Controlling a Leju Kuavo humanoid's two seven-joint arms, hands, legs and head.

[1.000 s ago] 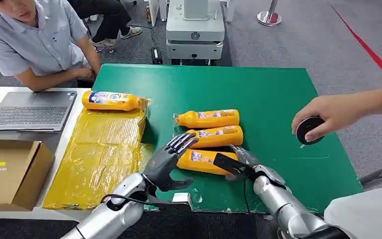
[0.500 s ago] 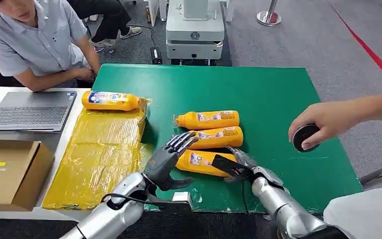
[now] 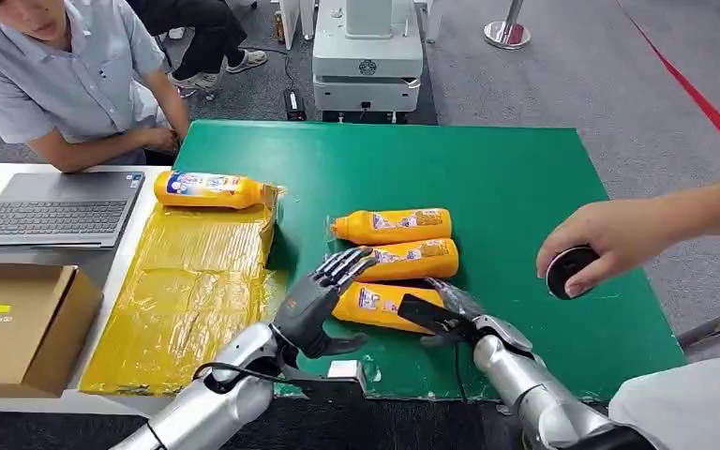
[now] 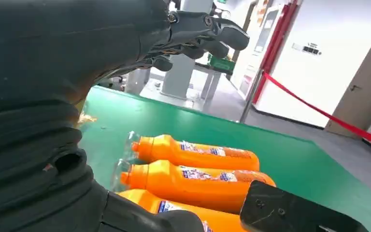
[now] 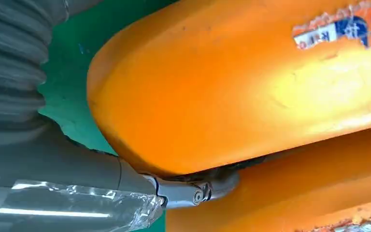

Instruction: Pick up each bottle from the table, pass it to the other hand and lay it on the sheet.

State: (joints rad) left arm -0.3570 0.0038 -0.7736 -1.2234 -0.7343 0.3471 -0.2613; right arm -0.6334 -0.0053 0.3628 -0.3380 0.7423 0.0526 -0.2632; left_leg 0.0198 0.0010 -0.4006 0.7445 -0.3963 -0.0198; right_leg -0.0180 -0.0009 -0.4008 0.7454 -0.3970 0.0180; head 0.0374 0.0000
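Head view: three orange bottles lie side by side on the green worktop, caps pointing toward the yellow sheet. The far bottle and the middle bottle lie free. The near bottle has the right hand at its base end, the wrist's black camera mount over the top and fingers along the far side, so that hand only touches it while it rests on the worktop. The left hand hovers at the cap end of the near bottle with fingers spread wide and nothing in them. A fourth bottle lies at the far edge of the sheet. Beside the sheet sit a laptop and a cardboard box. One person leans on the worktop's far left corner; another person's hand holds a black round object over the worktop's right side.

Left wrist view: the left hand's dark fingers are raised apart above the bottles. The far bottle, middle bottle and near bottle lie in a row on the green worktop, with the right wrist's black camera mount over the near one.

Right wrist view: the near bottle sits tight against the right hand, a finger wedged between it and the middle bottle.
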